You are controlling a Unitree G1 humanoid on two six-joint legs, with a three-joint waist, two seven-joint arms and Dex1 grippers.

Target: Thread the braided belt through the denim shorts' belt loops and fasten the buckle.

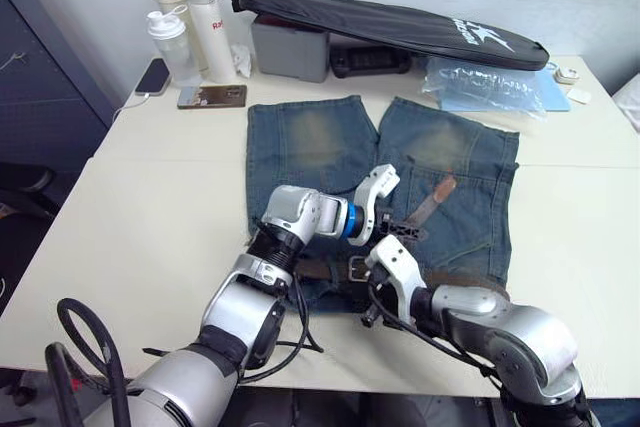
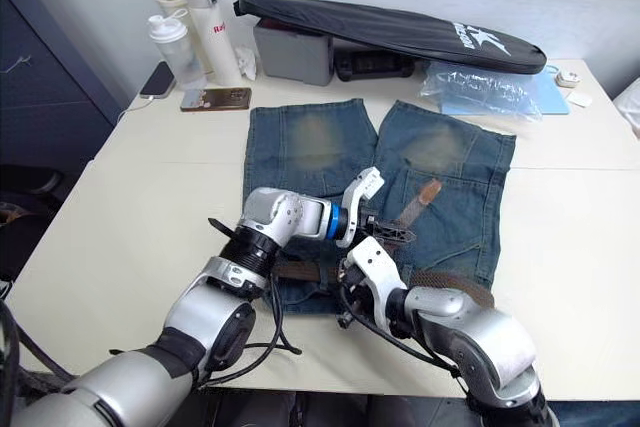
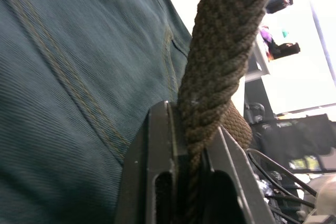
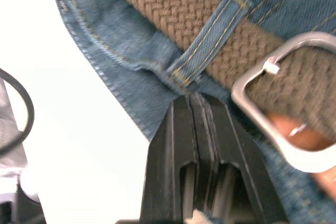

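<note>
The shorts [image 1: 380, 187] lie flat on the counter [image 1: 160, 227] with the belt [image 4: 173, 3] through a loop [image 4: 210, 35] and the buckle [image 4: 278, 98], so the left claw [image 3: 189, 145], clenched on the belt's tail, must pull while the right claw [image 4: 197, 129], shut on nothing, moves just above the waistband.

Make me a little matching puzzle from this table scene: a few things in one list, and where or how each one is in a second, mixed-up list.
Things:
1. Left claw
2. Silver-grey metal buckle
3. Faded blue denim shorts
4. Smartphone with a brownish case

States:
A. lying flat on the table beside the white bottles
B. spread out on the table, legs pointing away from the robot
C. shut on the dark-brown braided belt
D. lying at the waistband, next to a denim belt loop

Pairs: 1-C, 2-D, 3-B, 4-A
</note>
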